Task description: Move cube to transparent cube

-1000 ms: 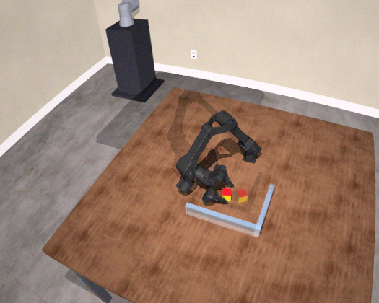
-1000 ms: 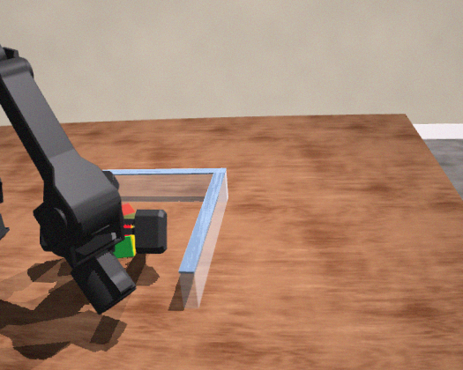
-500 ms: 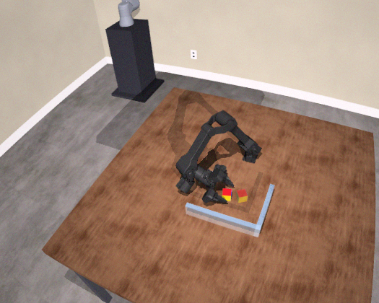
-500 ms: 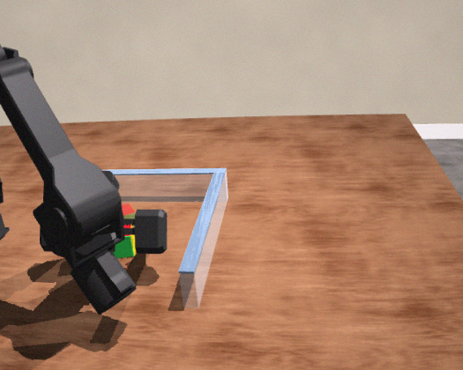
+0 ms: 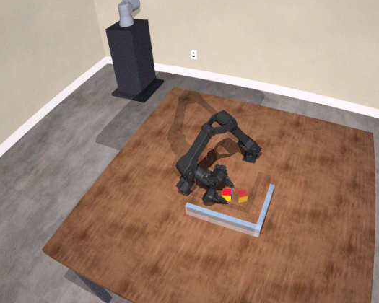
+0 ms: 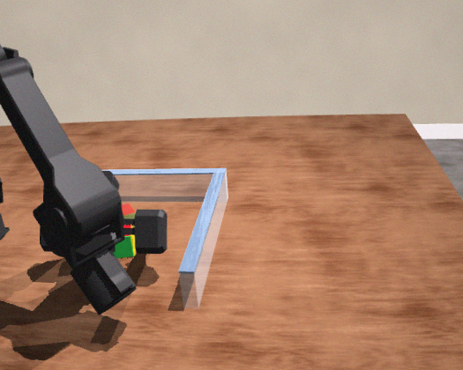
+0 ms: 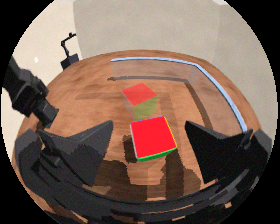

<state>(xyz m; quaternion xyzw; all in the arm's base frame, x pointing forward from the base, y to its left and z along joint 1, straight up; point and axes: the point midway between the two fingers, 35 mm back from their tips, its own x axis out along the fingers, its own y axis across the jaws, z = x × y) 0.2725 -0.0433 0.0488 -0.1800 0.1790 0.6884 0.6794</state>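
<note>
The cube rests on the wooden table with a red face up and a yellow side towards the top camera. In the wrist view the cube lies between my fingers, apart from both. My gripper is open, low over the table, with one finger on each side of the cube. The transparent cube stands just beyond it, red on top, a small gap away; it also shows in the wrist view. In the exterior view the cube is mostly hidden behind my gripper, with a green face showing.
A low light-blue L-shaped wall borders the area beyond and beside both cubes; it also shows in the exterior view. A dark pedestal with a grey arm stands on the floor off the table's far left corner.
</note>
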